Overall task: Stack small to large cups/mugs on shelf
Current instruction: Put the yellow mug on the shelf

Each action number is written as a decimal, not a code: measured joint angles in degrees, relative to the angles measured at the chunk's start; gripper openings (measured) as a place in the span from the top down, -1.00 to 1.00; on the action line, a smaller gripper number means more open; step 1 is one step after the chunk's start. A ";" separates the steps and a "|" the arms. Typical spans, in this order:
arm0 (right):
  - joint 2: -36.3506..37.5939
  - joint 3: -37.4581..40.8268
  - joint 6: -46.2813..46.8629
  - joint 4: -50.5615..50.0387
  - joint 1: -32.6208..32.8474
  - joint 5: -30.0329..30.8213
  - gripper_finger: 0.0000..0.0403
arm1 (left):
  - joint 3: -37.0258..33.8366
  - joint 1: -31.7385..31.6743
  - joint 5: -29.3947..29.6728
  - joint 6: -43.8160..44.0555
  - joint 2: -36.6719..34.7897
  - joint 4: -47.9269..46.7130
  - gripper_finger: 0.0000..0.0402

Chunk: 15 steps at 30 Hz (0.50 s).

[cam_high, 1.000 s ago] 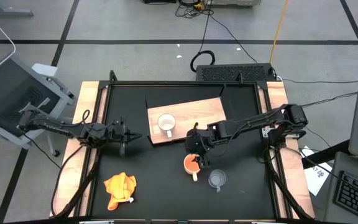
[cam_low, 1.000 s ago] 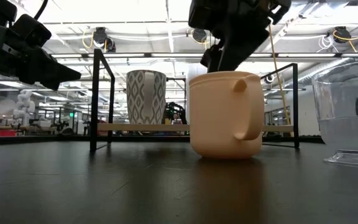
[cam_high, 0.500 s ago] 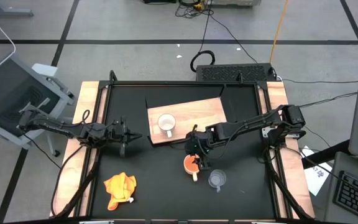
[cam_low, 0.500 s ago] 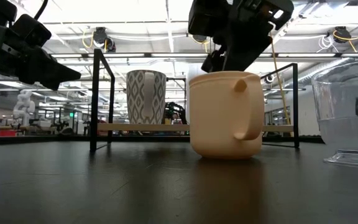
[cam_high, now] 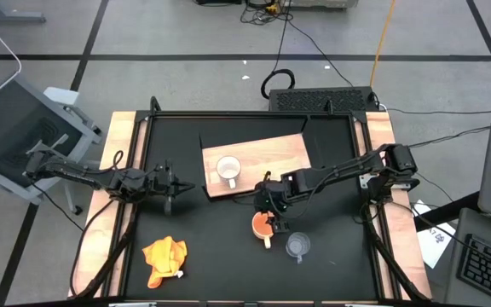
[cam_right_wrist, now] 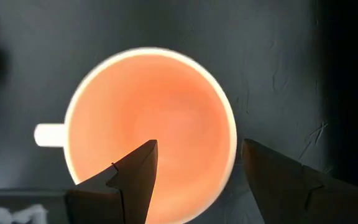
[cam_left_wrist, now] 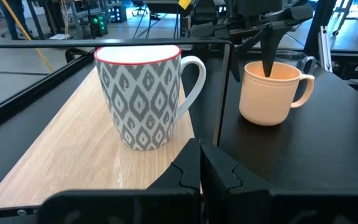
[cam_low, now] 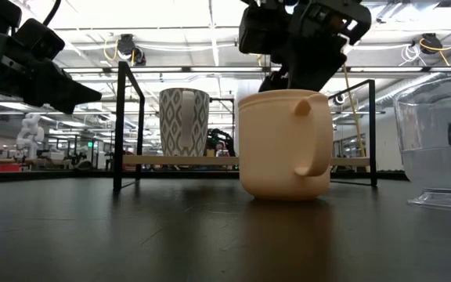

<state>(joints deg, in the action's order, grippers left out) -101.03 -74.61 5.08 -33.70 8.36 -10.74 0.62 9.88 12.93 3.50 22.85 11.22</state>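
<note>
Since a second ago the right pincer [cam_right_wrist: 194, 163] has been lowered slightly over the yellow-orange cup [cam_high: 263, 225], which stands on the worktop [cam_high: 194, 247] just off the shelf [cam_high: 271, 152]. With one wide-spread finger inside the rim and one outside, the descent should be continued until the wall is straddled, then closed. The left pincer [cam_high: 170, 184], shut and empty, is parked beside the shelf, where the white cup [cam_high: 228, 170] stands.

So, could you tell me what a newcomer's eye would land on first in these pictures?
Probably the right gripper, open and poised straddling the rim of the orange cup on the black table, one finger inside and one outside. Next, the patterned white mug standing alone on the wooden shelf board, with the left gripper shut nearby.
</note>
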 joint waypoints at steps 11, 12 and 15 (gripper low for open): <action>-1.24 0.02 -1.28 0.46 0.00 0.00 -0.09 | 0.00 0.01 0.00 0.08 0.00 -0.43 1.00; -1.25 0.02 -1.38 0.47 0.00 0.00 -0.07 | 0.00 0.00 0.00 0.08 0.01 -0.47 1.00; -1.25 0.02 -1.44 0.75 -0.04 0.00 0.03 | 0.00 0.01 0.00 0.10 0.00 -0.62 1.00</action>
<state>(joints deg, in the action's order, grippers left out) -102.28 -74.59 3.64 -32.95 8.32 -10.74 0.62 9.89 12.93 3.60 22.85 10.60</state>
